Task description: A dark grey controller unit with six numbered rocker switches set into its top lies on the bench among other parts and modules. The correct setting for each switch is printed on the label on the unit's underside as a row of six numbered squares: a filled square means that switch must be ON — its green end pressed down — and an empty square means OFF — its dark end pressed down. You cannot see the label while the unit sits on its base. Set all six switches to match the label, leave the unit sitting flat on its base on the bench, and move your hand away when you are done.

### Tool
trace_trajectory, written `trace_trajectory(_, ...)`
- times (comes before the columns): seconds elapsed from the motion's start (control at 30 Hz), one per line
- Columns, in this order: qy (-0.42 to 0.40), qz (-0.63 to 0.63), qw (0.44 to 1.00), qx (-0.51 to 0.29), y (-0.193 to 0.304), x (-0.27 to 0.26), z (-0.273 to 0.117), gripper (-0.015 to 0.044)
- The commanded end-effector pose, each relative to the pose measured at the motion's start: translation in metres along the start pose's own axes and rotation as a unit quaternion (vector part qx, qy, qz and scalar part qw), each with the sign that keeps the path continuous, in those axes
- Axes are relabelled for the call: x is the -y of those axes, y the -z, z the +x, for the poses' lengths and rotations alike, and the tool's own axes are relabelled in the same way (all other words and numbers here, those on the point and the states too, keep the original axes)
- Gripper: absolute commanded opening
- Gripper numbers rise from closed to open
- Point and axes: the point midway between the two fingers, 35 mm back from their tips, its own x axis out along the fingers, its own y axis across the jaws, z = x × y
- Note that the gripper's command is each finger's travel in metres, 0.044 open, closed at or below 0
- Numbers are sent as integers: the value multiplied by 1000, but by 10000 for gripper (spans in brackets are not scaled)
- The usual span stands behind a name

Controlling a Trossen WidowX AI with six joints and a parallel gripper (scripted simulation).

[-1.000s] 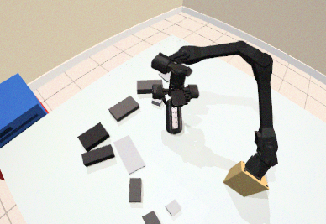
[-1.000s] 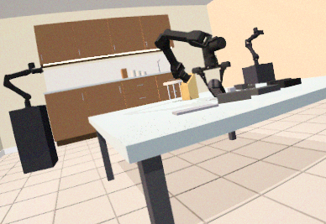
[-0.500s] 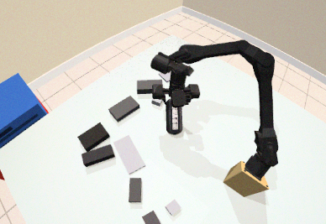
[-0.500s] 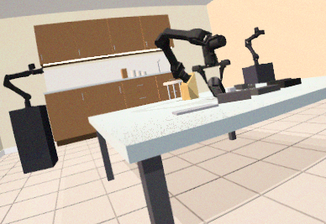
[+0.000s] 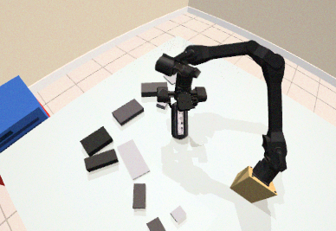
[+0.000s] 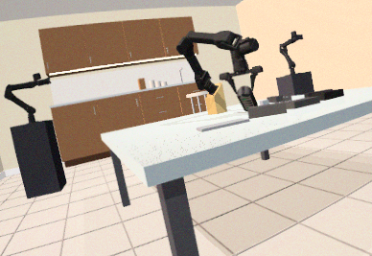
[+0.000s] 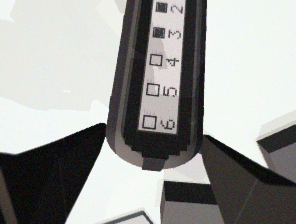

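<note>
Plainly, the controller unit [image 5: 175,127] [image 6: 246,102] [image 7: 131,100] is held tilted over the bench [image 5: 208,151] [image 6: 168,155], and its underside label [image 5: 181,121] [image 7: 162,75] is exposed to the top and wrist views. The unit's rounded end is clamped between the fingers of the gripper [image 5: 181,105] [image 6: 246,96] [image 7: 155,131], which are set wide, one against each long side. Whether the lower end is touching the bench cannot be told.

On the label, squares 2 and 3 are seen filled, while 4, 5 and 6 are seen empty; square 1 is cut off at the edge of the wrist view, and in the top view the squares are too small to be read. The rocker switches are turned away from the wrist camera, so their settings cannot be read.

In the top view, a dark grey block [image 5: 128,112] is laid near the unit, with a black block [image 5: 96,141] and a long dark block [image 5: 100,160] placed farther off, close beside each other. A flat pale plate [image 5: 133,159] [image 6: 222,125] is laid between those two and the open bench surface. A small pale block [image 5: 177,214] is placed well apart from the unit. The arm is mounted on a tan base block [image 5: 251,189] [image 6: 218,104].
</note>
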Motion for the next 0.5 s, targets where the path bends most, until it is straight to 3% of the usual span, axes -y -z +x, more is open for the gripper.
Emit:
trace_trajectory(0.0, 3, -3, 1000, 4, -7, 2, -4, 335)
trace_trajectory(0.47, 3, -3, 1000, 5, -16, 2, -11, 335)
